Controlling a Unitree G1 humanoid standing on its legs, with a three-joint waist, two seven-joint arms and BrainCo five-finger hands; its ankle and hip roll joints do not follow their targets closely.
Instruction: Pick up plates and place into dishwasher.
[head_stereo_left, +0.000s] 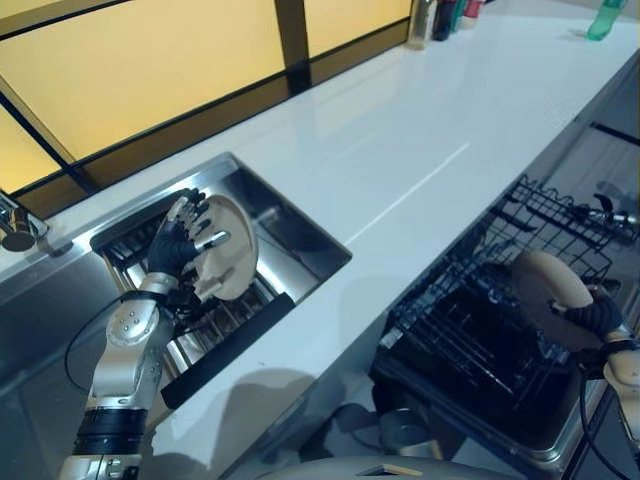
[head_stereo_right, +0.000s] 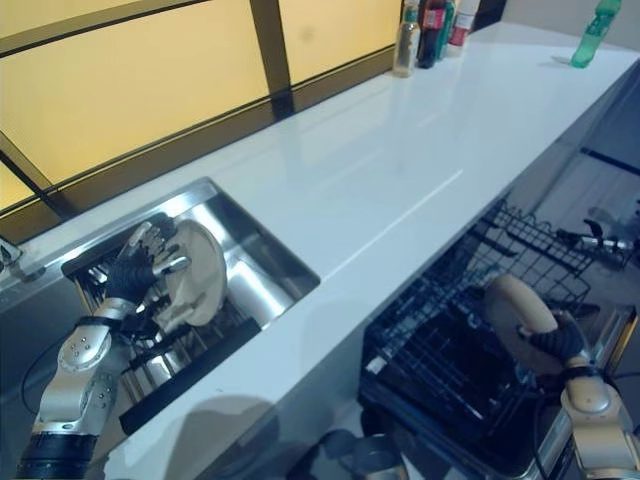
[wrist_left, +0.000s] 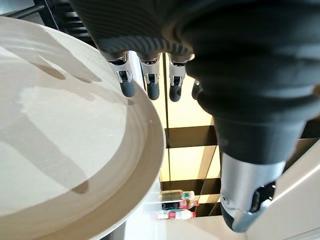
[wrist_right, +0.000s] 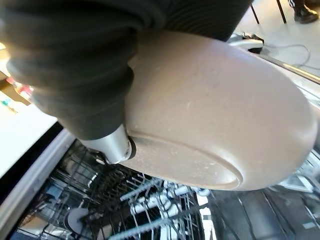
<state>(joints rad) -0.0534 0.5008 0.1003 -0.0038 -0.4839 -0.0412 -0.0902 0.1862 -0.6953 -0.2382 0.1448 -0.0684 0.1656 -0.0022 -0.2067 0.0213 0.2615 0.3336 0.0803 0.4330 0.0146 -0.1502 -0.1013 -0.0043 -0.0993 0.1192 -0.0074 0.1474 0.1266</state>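
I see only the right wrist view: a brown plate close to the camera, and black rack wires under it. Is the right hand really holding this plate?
Observer: Yes. In the eye views the right hand is curled round the brown plate, on edge above the dishwasher rack.
Operator: And the left hand, what does it do?
Observer: The left hand is at the sink, its fingers spread on a pale plate that stands on edge in a dish rack there.
Operator: Is the counter between them free?
Observer: The white counter between sink and dishwasher is bare; bottles stand at its far end, and a green bottle further to the right.
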